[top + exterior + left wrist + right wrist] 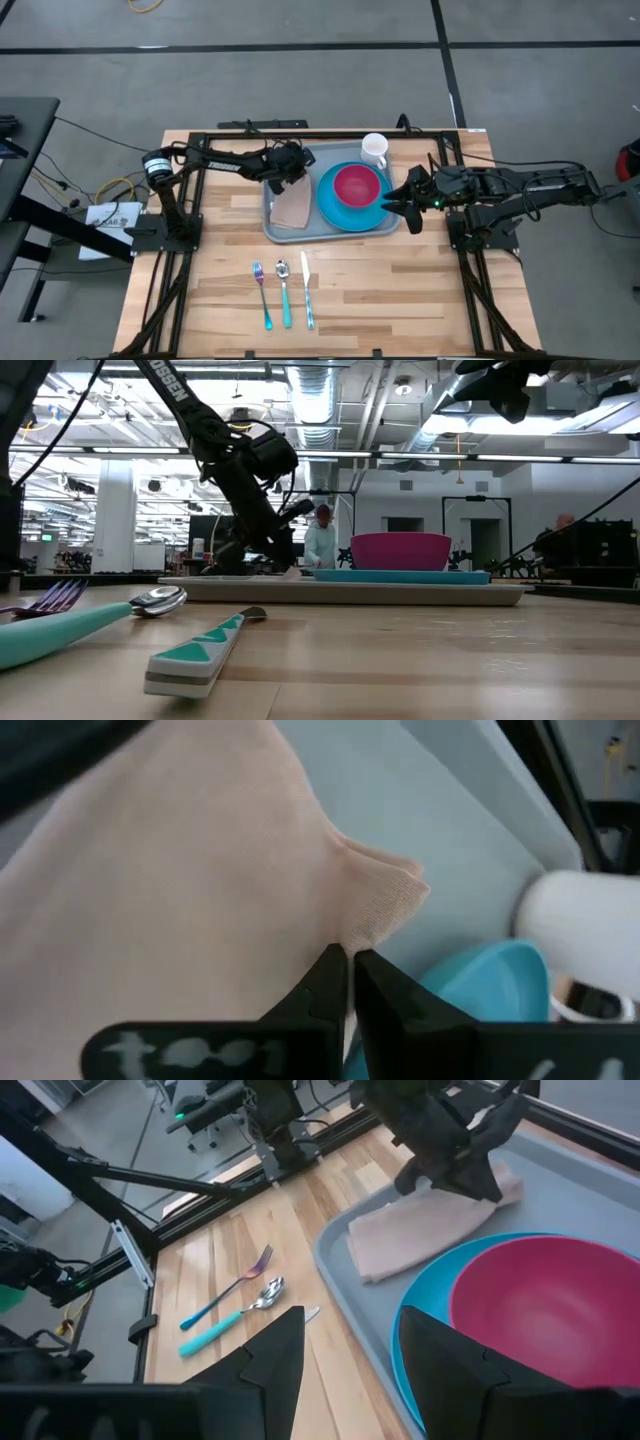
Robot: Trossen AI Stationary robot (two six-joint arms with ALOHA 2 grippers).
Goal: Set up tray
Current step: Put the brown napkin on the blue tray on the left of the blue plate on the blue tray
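Left claw (349,970) pinching napkin (180,890) — wrist-only.

White lettering runs along the left arm (178,395) in the low view, but it is tilted and partly cut off, but can be read as part of 'TROSSEN'. The high view shows similar white lettering on the left arm, reading 'TROSSEN'. A white paper label (108,215) lies beside the table; its print is illegible.
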